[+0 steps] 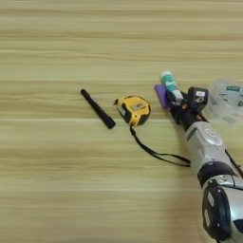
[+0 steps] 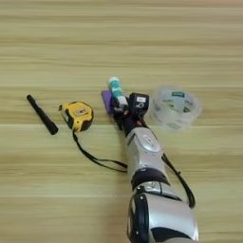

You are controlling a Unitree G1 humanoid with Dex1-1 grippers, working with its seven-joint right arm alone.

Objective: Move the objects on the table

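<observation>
A slim black pen (image 1: pixel 97 108) lies slanted at the left on the wooden table (image 1: pixel 57 180). To its right sits a yellow tape measure (image 1: pixel 134 109), its black strap (image 1: pixel 156 153) trailing toward my forearm. A white glue stick (image 1: pixel 168 82) with a green label lies beside a small purple block (image 1: pixel 162 94). My right gripper (image 1: pixel 176 100) is at the near end of the glue stick, right beside the purple block. The same gripper (image 2: pixel 121 106) shows in the right eye view, touching the glue stick (image 2: pixel 116 89).
A clear round plastic item (image 2: pixel 175 107) with a green-and-white label sits just right of the gripper. My silver forearm (image 2: pixel 144 156) runs from the bottom edge up to the gripper, with a black cable looping on its right side.
</observation>
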